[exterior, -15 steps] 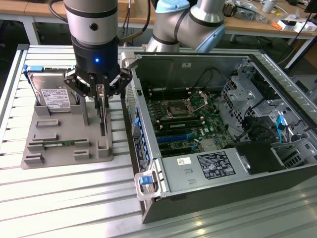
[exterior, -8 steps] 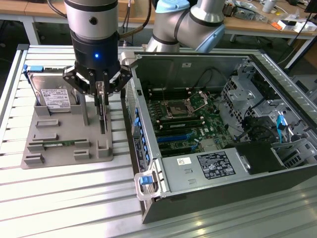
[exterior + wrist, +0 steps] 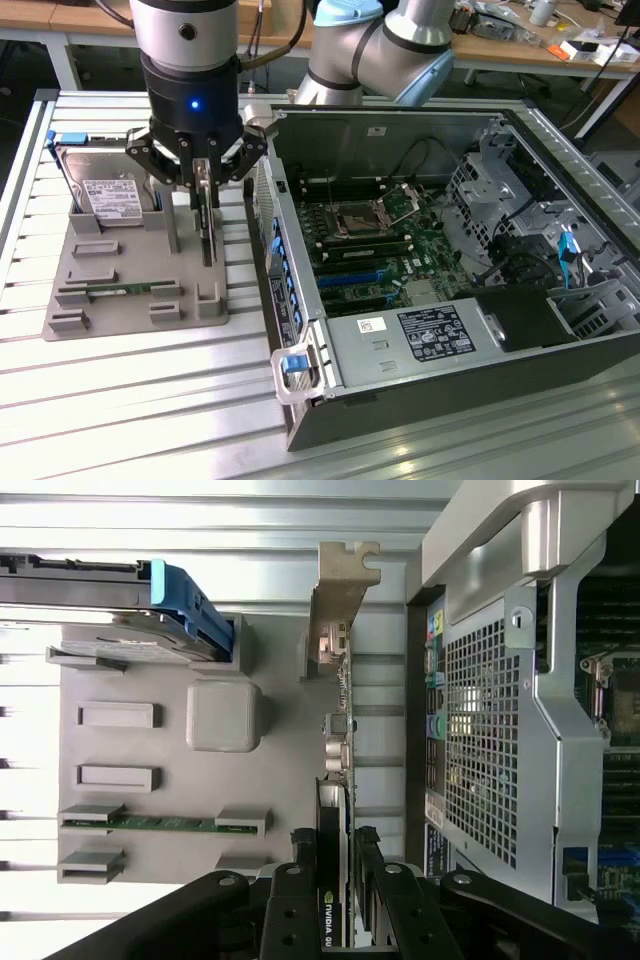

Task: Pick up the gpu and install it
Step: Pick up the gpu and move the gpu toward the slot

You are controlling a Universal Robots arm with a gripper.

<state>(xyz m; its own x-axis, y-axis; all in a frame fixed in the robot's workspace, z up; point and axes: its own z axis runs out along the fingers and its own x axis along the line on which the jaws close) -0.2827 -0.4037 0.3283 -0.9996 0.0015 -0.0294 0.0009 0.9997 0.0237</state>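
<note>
While the arm hangs over the gray fixture (image 3: 130, 310) on the slatted metal table (image 3: 150, 400), the gpu (image 3: 208, 235) is seen standing on edge right under the gripper (image 3: 205, 190); it's upright, thin side toward the camera, and placed between the hard drive (image 3: 105, 195) on the exterior view's left and the open computer case (image 3: 400, 400) on the exterior view's right, near the case wall but apart from it. The pincer looks closed on the card; in the wrist view the gripper (image 3: 335, 840) is shown with its black fingers (image 3: 300, 880) pressed against both flat faces of the gpu (image 3: 338, 750), the card sandwiched dead centre. Whether the card's lower edge is seated in the fixture or lifted off it can't be told, tbh. The silver-beige bracket (image 3: 340, 590) is found at the end of the card away from the fingers; the perforated panel of the case (image 3: 490, 740) is seen running alongside. The hard drive (image 3: 100, 580) with its blue rail (image 3: 190, 605) is propped up at one end of the fixture (image 3: 180, 800); a green memory stick (image 3: 110, 291) is stood on edge in a slot toward the other end, well apart from the card. Inside the case the motherboard (image 3: 400, 250) is exposed, CPU socket (image 3: 375, 215) included.
</note>
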